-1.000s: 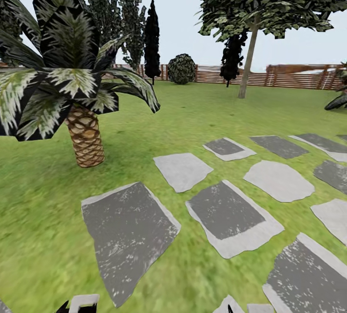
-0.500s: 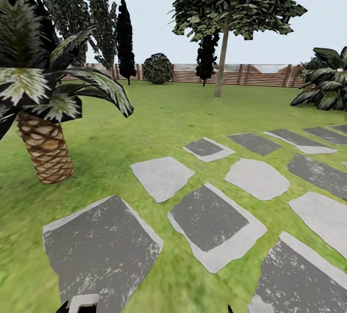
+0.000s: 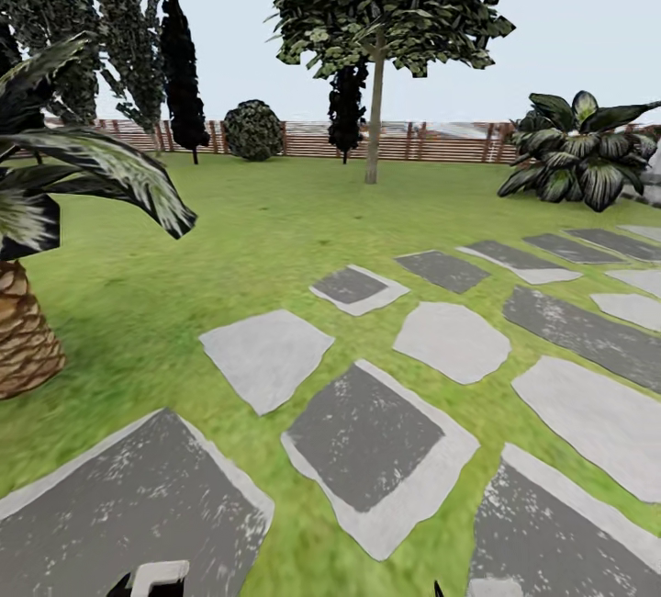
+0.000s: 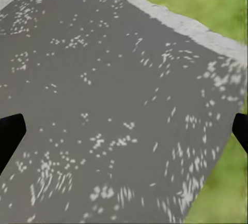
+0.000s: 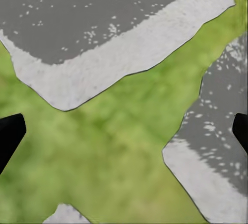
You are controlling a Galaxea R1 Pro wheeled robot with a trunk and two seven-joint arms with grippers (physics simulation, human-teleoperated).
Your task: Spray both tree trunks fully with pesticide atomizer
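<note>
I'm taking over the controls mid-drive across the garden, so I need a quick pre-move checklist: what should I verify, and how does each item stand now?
1. Spray bottle located: not ok; none lies on the lawn or the paving stones.
2. Left gripper empty: ok; fingers spread wide over a grey stone.
3. Right gripper empty: ok; open above grass and stone edges.
4. Path ahead free: ok; stepping stones lie flat.
5. Palm at left: cannot tell how much room there is.
6. Thick-trunked target trees found: cannot tell; a thin-stemmed tree stands near the fence.
</note>
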